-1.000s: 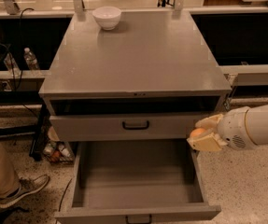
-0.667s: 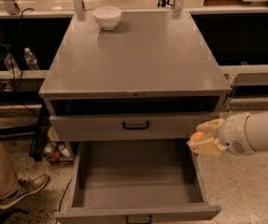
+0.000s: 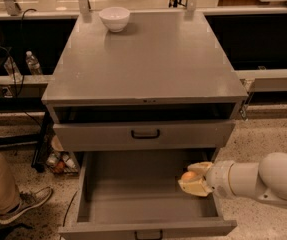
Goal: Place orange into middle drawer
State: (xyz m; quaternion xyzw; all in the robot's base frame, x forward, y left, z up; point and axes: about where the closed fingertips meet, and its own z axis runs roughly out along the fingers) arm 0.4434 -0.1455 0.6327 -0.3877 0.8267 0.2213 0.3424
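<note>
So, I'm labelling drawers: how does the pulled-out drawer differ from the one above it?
The middle drawer is pulled out and deep, its inside showing; the upper drawer is shut and shallower. The gripper, jaws closed on the orange, hangs over the middle drawer, not the upper drawer. Both are grey with dark handles.

Your white arm (image 3: 255, 180) reaches in from the frame's lower right, with its gripper (image 3: 193, 180) clasping the orange (image 3: 188, 176).

The small round orange (image 3: 187, 175) is clasped in the gripper (image 3: 190, 179), above the floor of the pulled-out grey middle drawer (image 3: 133, 196), at its 3 o'clock side near the right wall.
</note>
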